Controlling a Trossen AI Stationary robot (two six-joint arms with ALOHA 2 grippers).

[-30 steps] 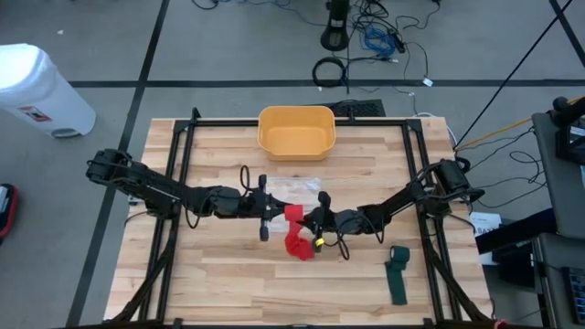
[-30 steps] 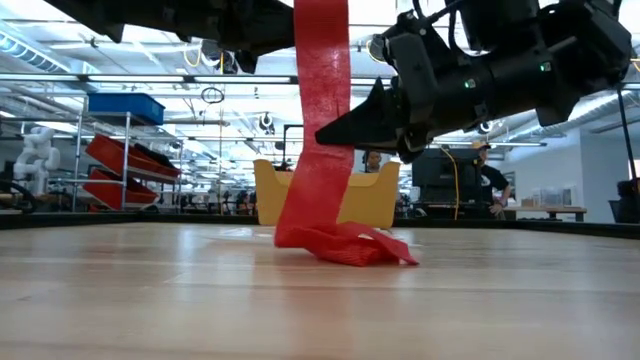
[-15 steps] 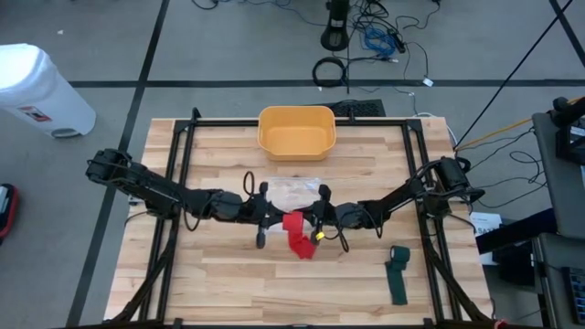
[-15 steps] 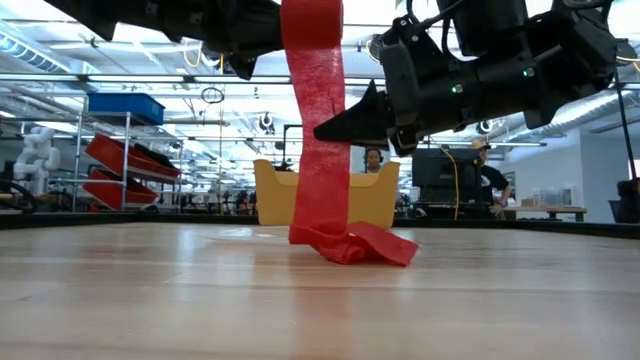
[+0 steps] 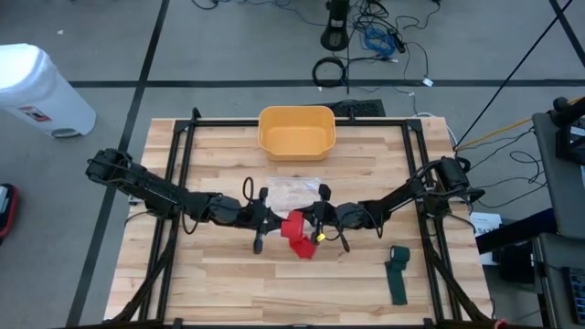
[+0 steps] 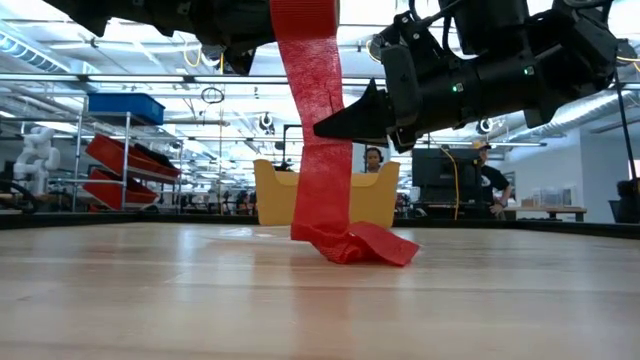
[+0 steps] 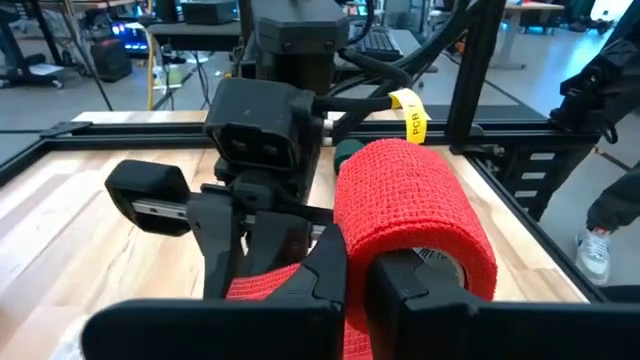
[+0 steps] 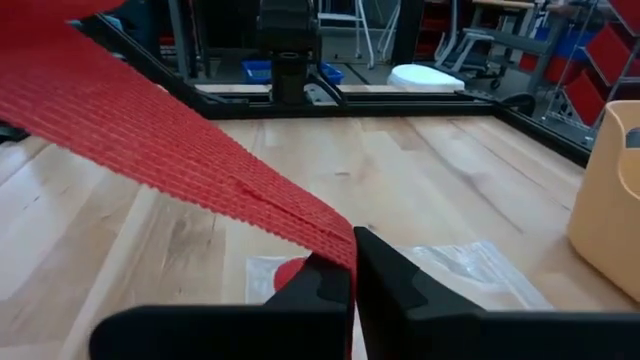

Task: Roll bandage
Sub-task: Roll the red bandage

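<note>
A pale wooden plank table [image 5: 228, 274] framed by black rails stands on a grey floor; the low view looks past it into a workshop with shelving and red and blue bins. Two dark arms reach in toward the middle of the table, one from each side.

There are two bandages. One is the red bandage [image 5: 296, 233], a crepe, finely ribbed fabric. One is a dark green bandage [image 5: 398, 272], lying flat as a strip near the table's front right corner, well apart from both arms. There is also one yellow plastic tub [image 5: 296, 131], rounded and rectangular, at the back middle, and one clear plastic wrapper [image 5: 294, 190] lying flat between the tub and the arms.

The red bandage is partly wound into a thick cylinder [image 7: 415, 205]. From there a flat strip [image 6: 322, 120] hangs down to the table and ends in a crumpled heap [image 6: 360, 243] on the wood.

The left tool [image 5: 262, 222] sits just left of the red bandage, and its fingers [image 7: 330, 270] are closed tight against the roll, gripping it. The right tool [image 5: 317, 224] sits just right of the bandage, facing the left one; its fingers [image 8: 385, 275] are pinched together on the stretched red strip [image 8: 170, 145], which runs away taut from them above the table.
</note>
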